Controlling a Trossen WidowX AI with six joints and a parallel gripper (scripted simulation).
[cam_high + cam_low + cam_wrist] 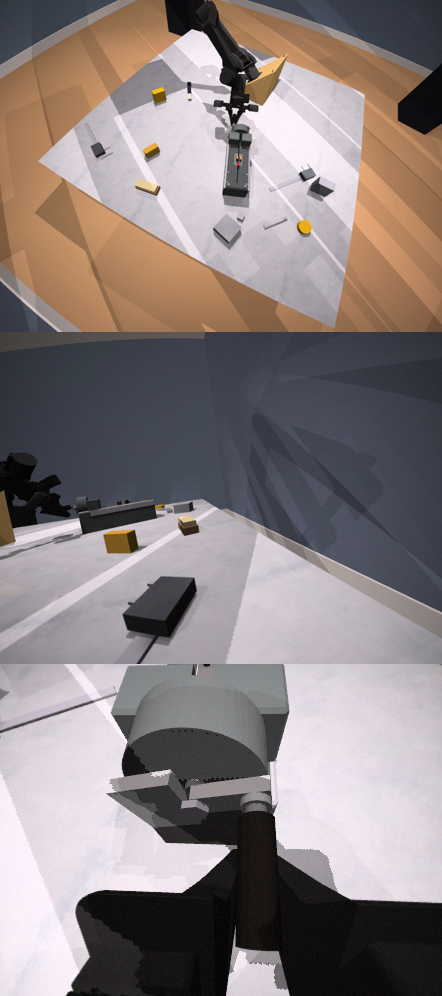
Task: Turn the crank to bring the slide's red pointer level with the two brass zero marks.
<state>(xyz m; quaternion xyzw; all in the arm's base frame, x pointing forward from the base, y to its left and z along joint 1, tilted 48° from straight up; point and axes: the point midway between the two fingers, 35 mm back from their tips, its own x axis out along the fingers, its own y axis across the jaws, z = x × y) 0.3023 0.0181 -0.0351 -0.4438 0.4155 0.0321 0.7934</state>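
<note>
Gripper (234,123) (68,510) (250,857) nearly closed, clamped on brown crank handle (256,879); tan wedge (266,83) (5,517) near arm, yellow disc (304,227) (159,506) well apart from machine (237,167) (117,516)

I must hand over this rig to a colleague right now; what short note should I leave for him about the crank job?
Gripper: shut on the dark brown cylindrical crank handle.
Places: the grey-green machine stands on the pale marbled table top, its crank end towards the arm. The small red pointer is on the slide, beside the brass zero marks.
Done: handle gripped.
Left: the pointer looks short of the marks, on the side away from the crank; turn until exactly level, then let go.
</note>
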